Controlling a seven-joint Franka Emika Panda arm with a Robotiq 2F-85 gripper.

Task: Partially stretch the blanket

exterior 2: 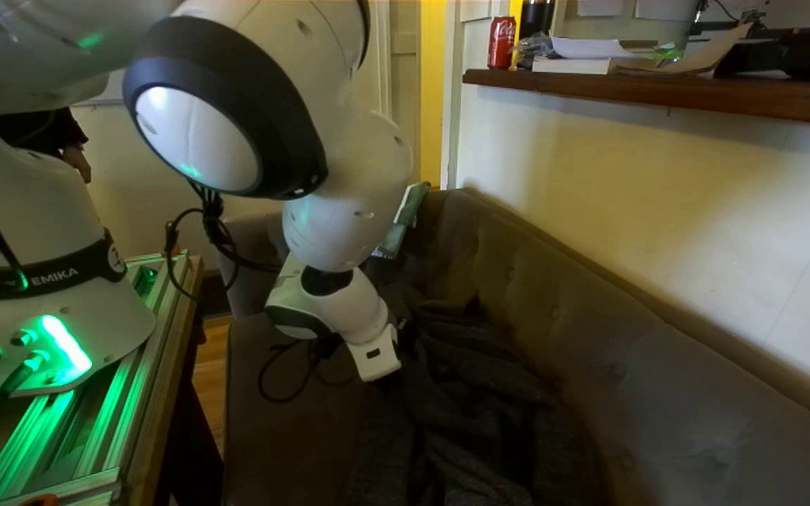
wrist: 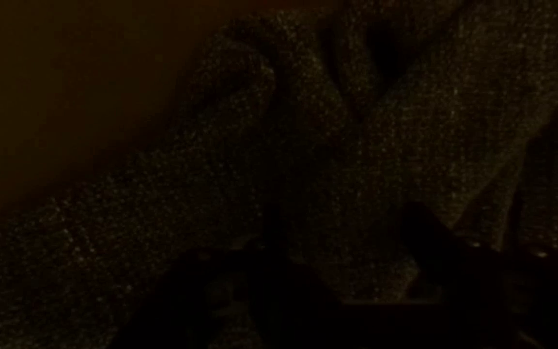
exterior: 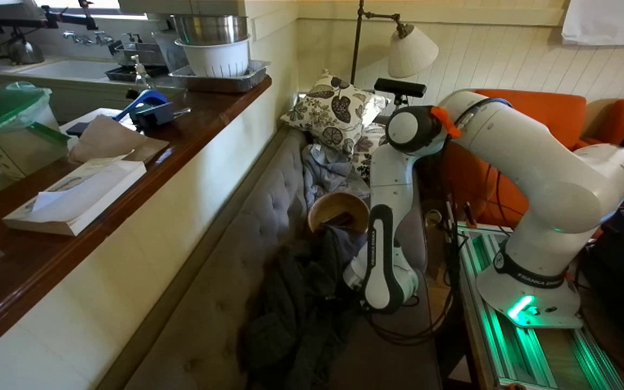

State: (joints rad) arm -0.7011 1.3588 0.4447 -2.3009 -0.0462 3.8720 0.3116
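The blanket is a dark, heavily wrinkled cloth heaped along the couch in both exterior views [exterior: 290,309] [exterior 2: 475,400]. It fills most of the dim wrist view [wrist: 240,131], with folds near the top. My gripper [wrist: 342,211] shows there as a black outline, its two fingers well apart and cloth visible in the gap. Whether the fingertips touch or press into the cloth is too dark to tell. From outside, the arm's wrist points down at the blanket's side, and the fingers are hidden behind it and in the dark folds.
The tufted couch back [exterior: 203,319] rises beside the blanket. A round tan bowl [exterior: 323,208] sits by its far end, with grey cloth [exterior: 325,165] and patterned pillows [exterior: 331,111] beyond. Loose cables [exterior: 407,340] hang near the wrist. A wooden ledge [exterior: 203,122] runs above the couch.
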